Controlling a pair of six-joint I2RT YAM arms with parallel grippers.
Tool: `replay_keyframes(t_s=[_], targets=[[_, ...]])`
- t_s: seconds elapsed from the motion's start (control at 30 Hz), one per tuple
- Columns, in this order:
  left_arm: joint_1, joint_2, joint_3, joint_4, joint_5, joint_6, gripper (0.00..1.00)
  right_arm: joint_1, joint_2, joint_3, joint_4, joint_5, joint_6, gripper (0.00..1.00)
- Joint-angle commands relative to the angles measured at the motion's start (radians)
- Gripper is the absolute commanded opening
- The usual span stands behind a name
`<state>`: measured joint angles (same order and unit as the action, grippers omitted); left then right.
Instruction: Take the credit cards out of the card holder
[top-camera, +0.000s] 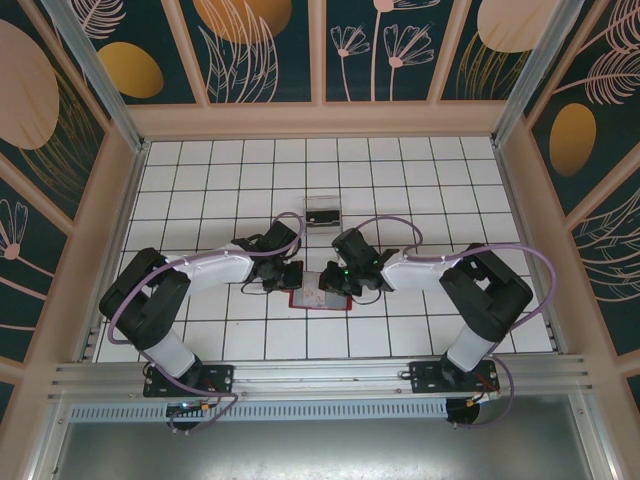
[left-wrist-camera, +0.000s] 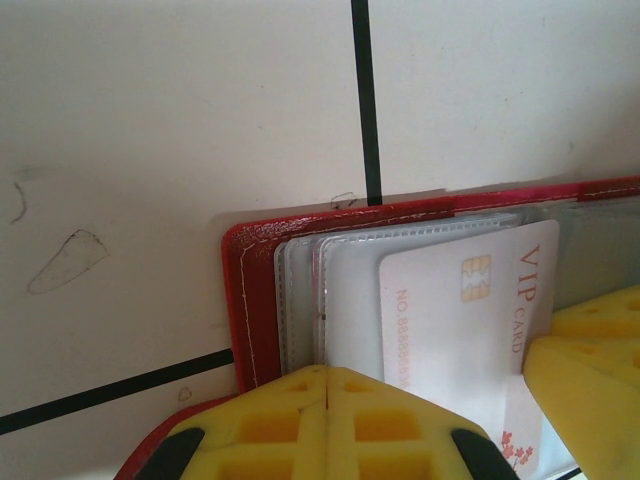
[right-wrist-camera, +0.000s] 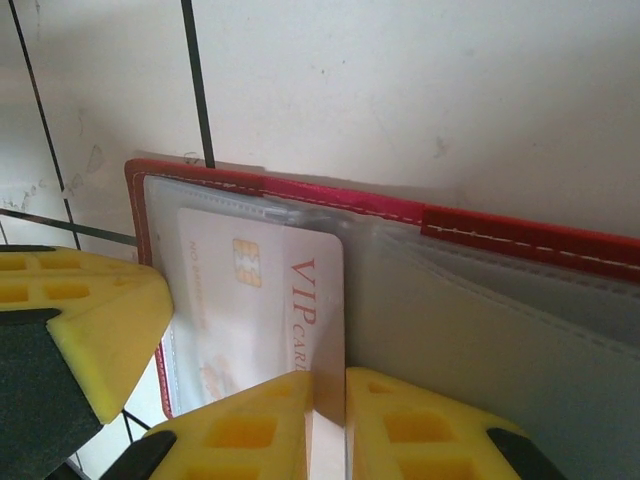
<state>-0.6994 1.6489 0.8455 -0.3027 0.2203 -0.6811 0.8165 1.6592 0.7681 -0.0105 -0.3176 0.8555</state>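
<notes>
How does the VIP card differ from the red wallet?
Colour: the card is white with a gold chip and red lettering; the wallet is red with clear sleeves inside.
Size: the card is smaller and sits within the wallet's red border.
Build: the card is one thin sheet; the wallet is open and shows several layered sleeves.
Both are rectangular with rounded corners.

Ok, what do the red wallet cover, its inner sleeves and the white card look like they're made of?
Red folding wallet cover: probably leather or imitation leather, smooth, with pale stitching along the edge. Clear inner sleeves: thin translucent plastic, glossy. White VIP card: stiff glossy plastic with a gold chip.
</notes>
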Motion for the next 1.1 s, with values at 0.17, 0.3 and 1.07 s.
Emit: replay_keyframes(t_s=[0.17,0.3,1.07], targets=[[-0.003,0.058,-0.028,-0.065,-0.012,0.018,0.05,-0.021,0.004,-0.057,0.109,-0.075,0.049,0.17],[-0.002,0.057,-0.026,-0.067,-0.012,0.015,0.05,-0.025,0.0,-0.067,0.116,-0.075,0.055,0.16],[-0.003,0.033,-0.041,-0.081,-0.019,0.008,0.05,-0.061,-0.076,-0.132,0.11,-0.067,0.043,0.02]])
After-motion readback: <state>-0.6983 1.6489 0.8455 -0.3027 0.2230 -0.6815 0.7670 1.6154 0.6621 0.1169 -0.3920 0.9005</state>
